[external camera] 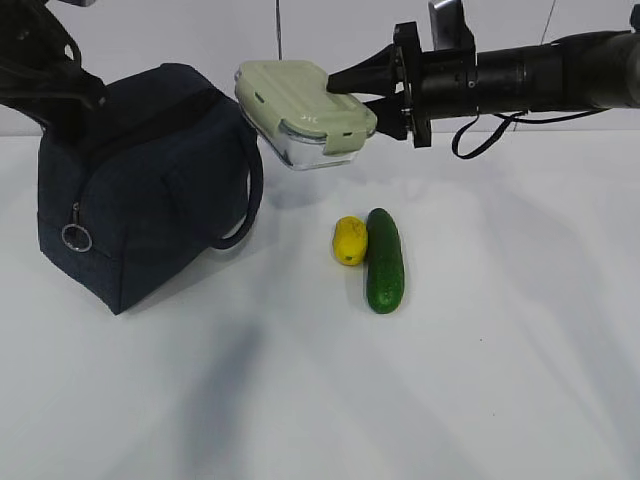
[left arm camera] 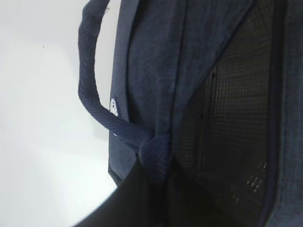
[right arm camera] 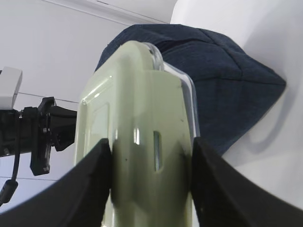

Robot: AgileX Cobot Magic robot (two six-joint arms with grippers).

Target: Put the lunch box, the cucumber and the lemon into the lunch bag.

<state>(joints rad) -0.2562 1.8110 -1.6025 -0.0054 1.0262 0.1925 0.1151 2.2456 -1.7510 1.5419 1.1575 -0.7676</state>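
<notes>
The navy lunch bag (external camera: 140,200) stands at the left; its inside mesh lining (left arm camera: 227,118) shows in the left wrist view. My left gripper (left arm camera: 158,176) is shut on one of the bag's loop handles (left arm camera: 90,85) at the bag's top edge. My right gripper (external camera: 352,92) is shut on the lunch box (external camera: 303,110), holding it tilted in the air just right of the bag's top. In the right wrist view its fingers (right arm camera: 92,182) clamp the sage-green lid end (right arm camera: 142,142). The lemon (external camera: 349,240) and the cucumber (external camera: 384,260) lie side by side, touching, on the table.
The white table (external camera: 480,380) stretches out in front and to the right. The bag's second handle (external camera: 245,210) hangs down its right side. A silver ring pull (external camera: 76,237) hangs on the bag's left end. A black cable (external camera: 480,135) droops under the right arm.
</notes>
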